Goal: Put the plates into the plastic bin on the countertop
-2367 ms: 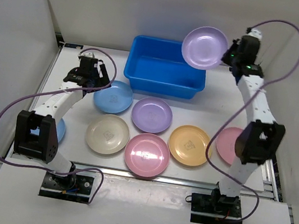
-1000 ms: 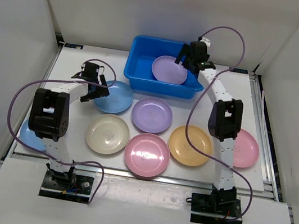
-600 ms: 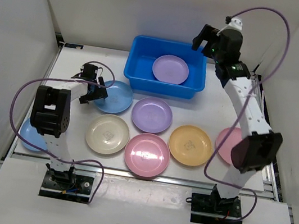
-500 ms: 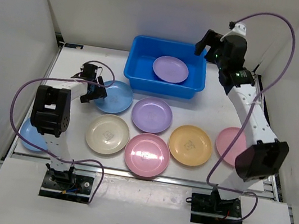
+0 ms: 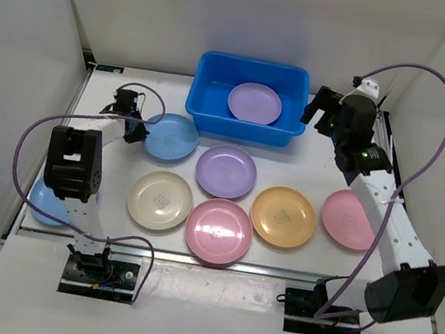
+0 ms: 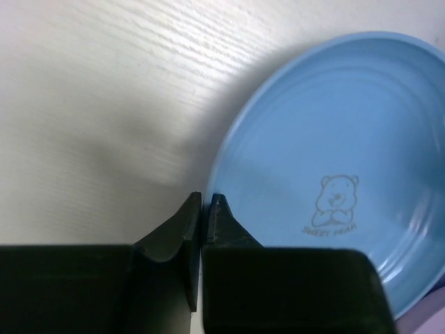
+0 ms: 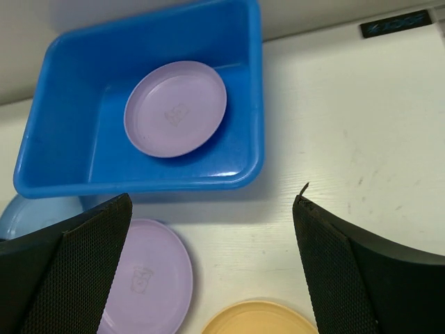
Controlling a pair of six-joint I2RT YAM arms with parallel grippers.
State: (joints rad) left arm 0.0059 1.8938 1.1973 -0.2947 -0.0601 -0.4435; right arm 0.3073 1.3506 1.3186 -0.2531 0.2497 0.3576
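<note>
**One plate in the bin, seven waiting outside it**

Lying farthest left of the plastic bin (image 5: 213,121), well toward the near edge of the countertop (image 5: 325,162): a half-hidden blue plate (image 5: 43,205), sitting partly behind the left arm and not yet handled.

Working just off the bin's front-left corner: the left gripper (image 6: 205,202), holding its fingers down to a thin slit right at the left rim of the light blue plate (image 6: 334,139). Apparently pinching that rim, though the wrist view is too tight to show the edge really sitting between the pads. Plate resting flat, not yet lifted.

Waiting in front of the bin, going rightward: the beige plate (image 5: 160,199), the loose purple plate (image 5: 226,171) nearest the bin's front wall, the pink plate (image 5: 218,231) farthest forward, then the orange-yellow plate (image 5: 283,216).

Resting inside the bin, toward its right half: the binned purple plate (image 5: 255,103), the only one delivered.

Hovering just right of the bin's right wall: the right gripper (image 5: 317,113), spreading its fingers wide and carrying nothing.

Lying front-right of the bin, well apart from it: the second pink plate (image 5: 350,219).

Judging from this, barely getting started: one of eight visible plates placed, one seemingly being gripped, six untouched.
</note>
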